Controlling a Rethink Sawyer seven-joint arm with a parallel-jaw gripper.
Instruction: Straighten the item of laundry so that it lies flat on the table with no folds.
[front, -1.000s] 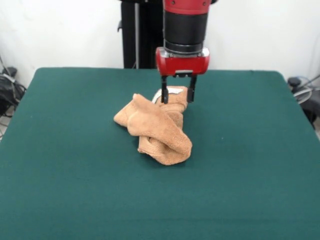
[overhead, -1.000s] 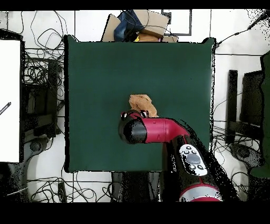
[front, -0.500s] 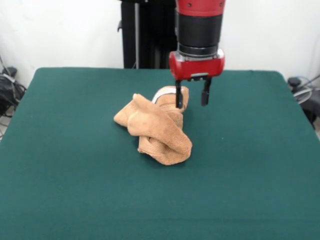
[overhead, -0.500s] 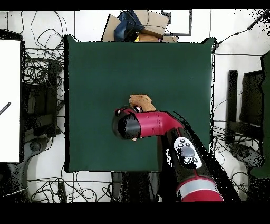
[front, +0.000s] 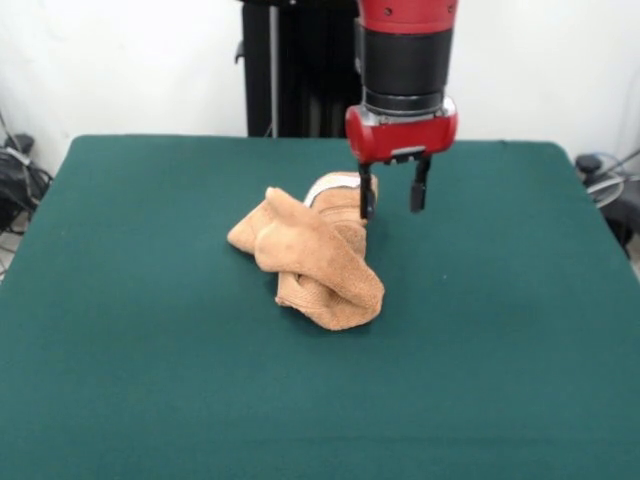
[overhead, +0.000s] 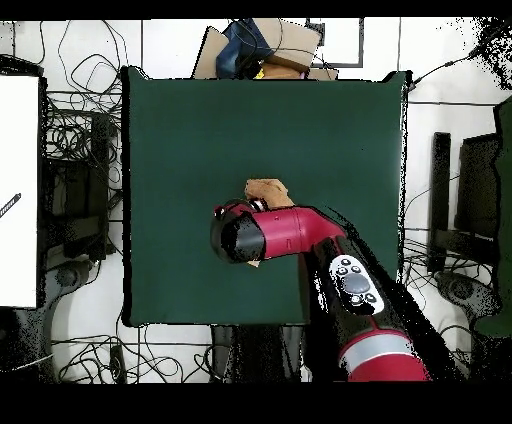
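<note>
From my station I see the towel (front: 310, 255) bunched in a crumpled, twisted heap near the middle of the bench (front: 130, 380), a little toward the bench's far edge in the front view. It is tan terry cloth, soft and nubby, rolled over itself into thick rounded folds rather than lying flat. Its long axis runs on a diagonal in the front view: the upper end, beside the gripper, sits at the picture's upper right of the heap, and the fat rounded lobe points down toward the lower right; a shorter lobe sticks out to the left. A pale band, lighter than the rest of the cloth, shows at the upper end of the heap.

The bench top is a dark green, matte, felt-like sheet, rectangular, and much bigger than the towel.

The gripper (front: 392, 195) hangs over the towel's upper end. Its body is a glossy red block under a black cylindrical wrist, with two thin dark prongs pointing straight down. I read the jaws as parted with a clear gap and nothing between them. One prong is in front of the towel's upper edge; the other stands over bare green felt just beside the towel. I cannot tell whether the first prong touches the cloth.

In the overhead view the red arm (overhead: 290, 232) covers most of the towel (overhead: 268, 192), leaving one tan end showing just beyond it
</note>
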